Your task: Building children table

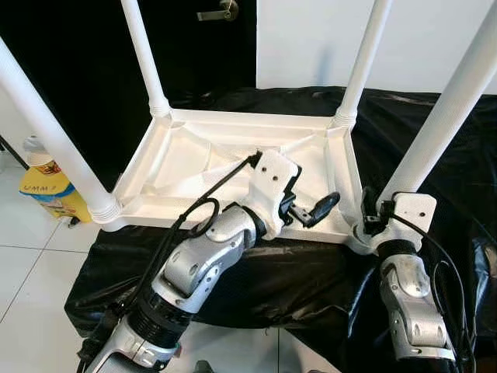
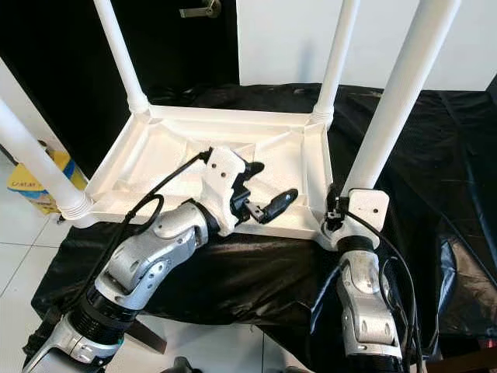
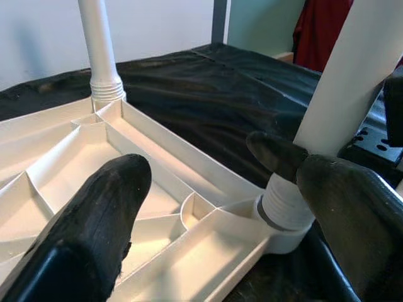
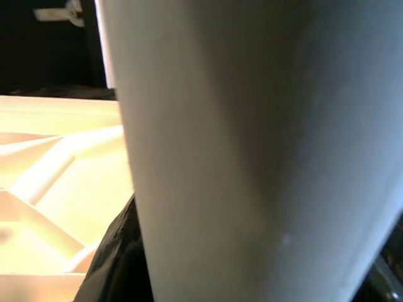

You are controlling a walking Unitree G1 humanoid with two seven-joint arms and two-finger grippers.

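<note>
- The white plastic children's table (image 1: 233,167) lies upside down on a black sheet (image 1: 311,272), with four white tube legs standing at its corners.
- The right gripper (image 1: 371,211) clasps the near-right white leg (image 1: 443,124) at its base; judged step: seating this last leg.
- The left gripper (image 1: 309,203) hovers released over the near rim.
- Next likely calls for twisting the leg tight.

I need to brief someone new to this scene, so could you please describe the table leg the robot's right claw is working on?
An upturned white table top lies on black sheeting, four white legs pointing up. The leg you want rises from the near corner on the robot's right. It alone has the right claw at its base.
</note>
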